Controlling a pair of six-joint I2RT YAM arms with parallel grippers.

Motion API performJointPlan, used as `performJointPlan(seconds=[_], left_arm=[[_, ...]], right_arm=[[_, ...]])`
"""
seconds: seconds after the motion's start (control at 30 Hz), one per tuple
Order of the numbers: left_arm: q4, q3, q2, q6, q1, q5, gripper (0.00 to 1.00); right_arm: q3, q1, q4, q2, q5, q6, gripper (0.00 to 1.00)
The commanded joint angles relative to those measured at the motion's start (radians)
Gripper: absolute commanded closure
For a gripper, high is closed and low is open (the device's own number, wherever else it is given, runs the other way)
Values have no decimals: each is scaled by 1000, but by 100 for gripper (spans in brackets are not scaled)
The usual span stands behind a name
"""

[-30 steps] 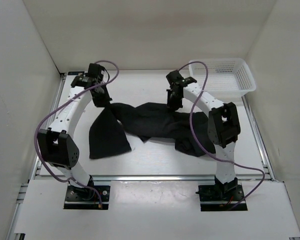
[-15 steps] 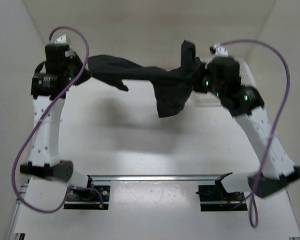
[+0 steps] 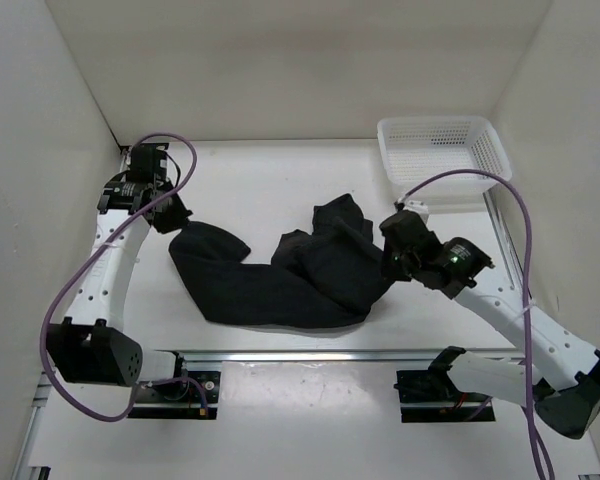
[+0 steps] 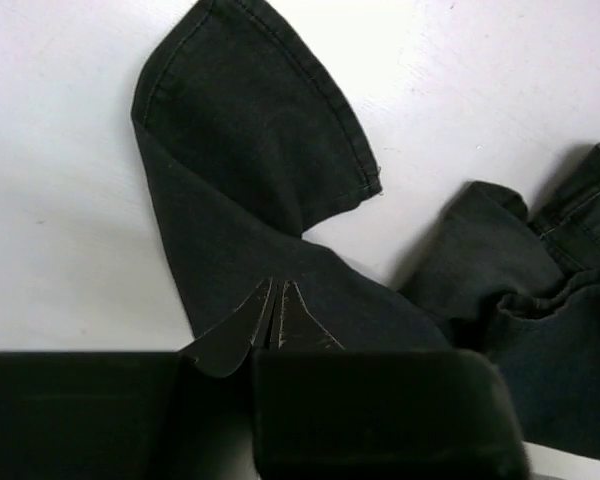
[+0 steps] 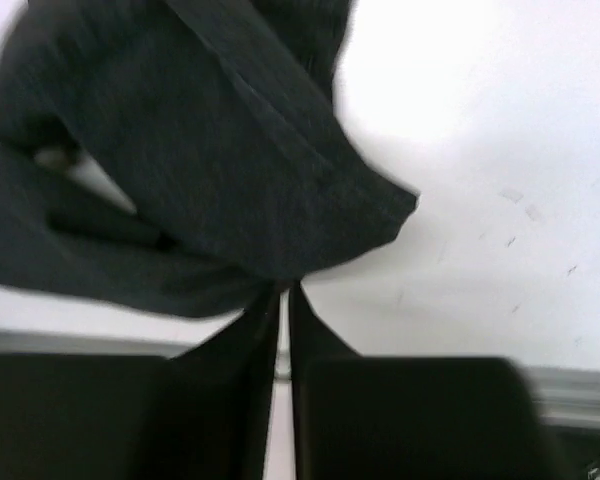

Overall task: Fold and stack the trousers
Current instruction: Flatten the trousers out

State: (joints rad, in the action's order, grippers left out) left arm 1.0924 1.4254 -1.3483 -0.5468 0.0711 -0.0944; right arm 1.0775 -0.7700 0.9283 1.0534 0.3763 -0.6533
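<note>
The black trousers point(image 3: 280, 290) lie crumpled across the middle of the table, between my two grippers. My left gripper point(image 3: 177, 222) is shut and empty above their left end; in the left wrist view the closed jaws point(image 4: 275, 305) hover above the fabric point(image 4: 240, 150), and a hemmed leg end spreads out beyond them. My right gripper point(image 3: 392, 258) is shut and empty above their right end; in the right wrist view the closed jaws point(image 5: 283, 292) hover above a fold of cloth point(image 5: 210, 160) on the table.
A white mesh basket point(image 3: 440, 123) stands at the back right corner. White walls close in the left, back and right sides. A metal rail point(image 3: 310, 353) runs along the table's near edge, in front of the arm bases.
Half a second ago both grippers held the trousers stretched high in the air. Now both have come down and nearer, and the trousers rest on the table, no longer held.
</note>
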Motion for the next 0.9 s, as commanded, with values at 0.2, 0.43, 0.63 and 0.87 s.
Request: performJointPlan(seconds=[0.2,0.43,0.63,0.87], left_arm=[[-69,-137,98,41,41,45,86],[-69,-243,121,30,41,81,83],[-69,-252,130,30,41,81,83],[-46,-218,159,39,41,70,83]], right_arm=[[96,112,-80,195,-16,26,51],[87,153,-149,359,-100,119,0],[171,135,-197,419,-172,141,99],[666,146,-184,567,-215,237,99]])
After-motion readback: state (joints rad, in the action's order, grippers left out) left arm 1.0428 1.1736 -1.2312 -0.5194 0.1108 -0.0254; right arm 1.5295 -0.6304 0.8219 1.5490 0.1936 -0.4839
